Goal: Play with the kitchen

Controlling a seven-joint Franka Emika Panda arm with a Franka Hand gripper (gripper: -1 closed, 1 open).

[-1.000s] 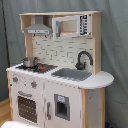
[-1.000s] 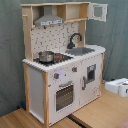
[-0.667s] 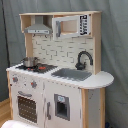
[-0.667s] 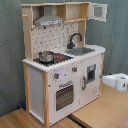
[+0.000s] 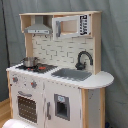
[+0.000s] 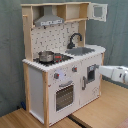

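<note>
**Arm at the edge, toy kitchen standing alone**

Only a white segment of the arm [image 6: 116, 74] and its dark fingertips show, entering at the second exterior view's right, near the kitchen's lower door; the fingertips are too blurred to make out, so whether the jaws are apart or together cannot be told. The kitchen [image 5: 55, 75] [image 6: 62, 65] stands upright on a wooden surface [image 6: 100, 107] against a grey backdrop. Its black faucet [image 5: 84, 59] arches over the grey sink [image 5: 71, 74]. A small metal pot [image 5: 29, 61] [image 6: 45, 56] sits on the stove, apparently beneath the range hood [image 5: 37, 29]. The oven door [image 6: 64, 95] looks closed.
</note>
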